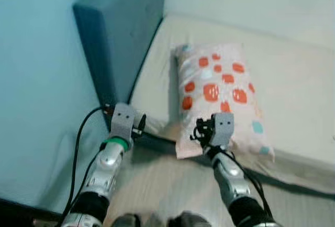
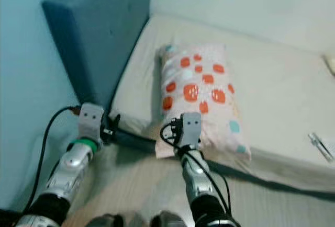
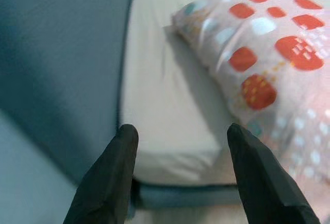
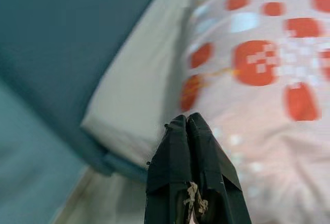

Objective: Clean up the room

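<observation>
While the pillow [image 1: 217, 93] lies on the mattress [image 1: 293, 80] near the headboard [image 1: 118, 33], I have both grippers at the bed's near edge.

Pillow position: flat on the sheet, long axis running from the near edge of the mattress away from me, its near end overhanging the edge slightly. Right gripper [image 4: 192, 123]: fingers pressed together, holding nothing, tip just short of the pillow's near end; in my judgement this is the nearer arm, and the pillow lies straight ahead of it. Left gripper [image 3: 180, 136]: fingers spread wide, empty, aimed at the bare corner of the mattress between headboard and pillow, with the pillow to its right. A small object [image 2: 319, 146] lies on the sheet, well apart to the right.
</observation>
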Tool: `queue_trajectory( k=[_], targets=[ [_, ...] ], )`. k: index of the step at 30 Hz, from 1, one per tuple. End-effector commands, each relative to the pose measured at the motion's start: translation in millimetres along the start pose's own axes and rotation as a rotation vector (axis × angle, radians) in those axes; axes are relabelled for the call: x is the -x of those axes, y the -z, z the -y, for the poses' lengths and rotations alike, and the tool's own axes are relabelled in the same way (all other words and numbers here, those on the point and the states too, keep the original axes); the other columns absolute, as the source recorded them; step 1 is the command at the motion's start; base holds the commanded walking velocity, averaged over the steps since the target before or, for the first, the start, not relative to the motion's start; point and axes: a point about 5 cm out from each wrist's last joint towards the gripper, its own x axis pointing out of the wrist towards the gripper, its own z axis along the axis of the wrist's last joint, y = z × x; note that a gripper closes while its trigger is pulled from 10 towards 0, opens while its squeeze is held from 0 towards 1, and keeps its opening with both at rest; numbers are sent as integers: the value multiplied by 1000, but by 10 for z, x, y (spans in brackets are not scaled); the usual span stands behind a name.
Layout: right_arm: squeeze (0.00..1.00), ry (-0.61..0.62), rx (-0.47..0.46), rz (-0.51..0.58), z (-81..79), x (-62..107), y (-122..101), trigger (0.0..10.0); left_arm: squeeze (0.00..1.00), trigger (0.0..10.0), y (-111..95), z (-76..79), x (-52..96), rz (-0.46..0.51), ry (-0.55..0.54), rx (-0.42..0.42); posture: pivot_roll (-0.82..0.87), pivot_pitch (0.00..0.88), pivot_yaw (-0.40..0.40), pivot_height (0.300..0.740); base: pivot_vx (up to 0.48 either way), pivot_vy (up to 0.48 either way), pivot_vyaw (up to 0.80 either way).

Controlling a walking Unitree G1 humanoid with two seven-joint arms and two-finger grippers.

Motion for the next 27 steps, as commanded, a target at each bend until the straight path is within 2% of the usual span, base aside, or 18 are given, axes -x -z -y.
queue_trajectory(
  k=[1, 12, 17, 27],
  targets=[
    [0, 31, -10, -26, 87, 45, 59, 10000, 0, 10000, 8, 82, 1, -1, 29, -4, -29, 0, -10, 740, 412, 0, -744],
    [0, 30, -9, -27, 82, 38, 57, 10000, 0, 10000, 9, 85, -5, -1, 32, -7, -29, 0, -7, 740, 409, 0, -743],
    [0, 30, -1, -23, 82, 35, 50, 10000, 0, 10000, 8, 84, -6, -3, 32, -9, -28, 0, -6, 740, 358, 0, 0],
    [0, 31, 17, -15, 106, 27, 28, 10000, 0, 10000, 13, 85, -5, -7, 33, -11, -27, 0, -4, 740, 0, 0, 0]
  ],
)
